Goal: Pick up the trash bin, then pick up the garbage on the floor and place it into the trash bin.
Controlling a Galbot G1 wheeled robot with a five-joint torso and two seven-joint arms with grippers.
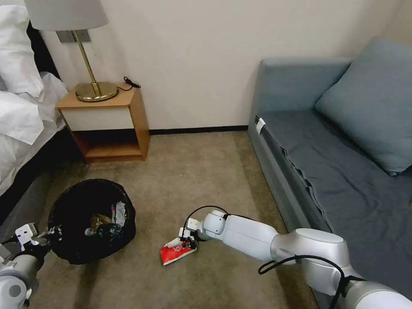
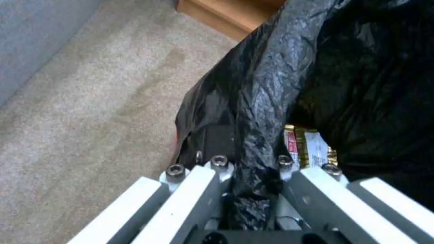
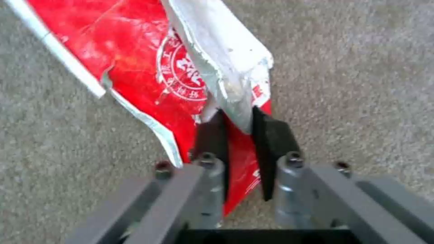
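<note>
Beige carpet underfoot: my right gripper (image 3: 237, 135) pinches the light, crinkly red-and-white snack packet (image 1: 177, 251) by its torn flap, a slippery hold. Left gripper (image 2: 253, 162) clamps the round black-lined trash bin (image 1: 71, 214)'s soft rim, near the wooden nightstand (image 1: 107, 124).

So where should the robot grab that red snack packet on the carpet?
Probably at its torn white end, from above. The red-and-white snack packet lies flat on the carpet, but that flap stands up, so fingers can close on both sides of it. The right gripper pinches exactly there. The left gripper grips the trash bin by its rim.
</note>
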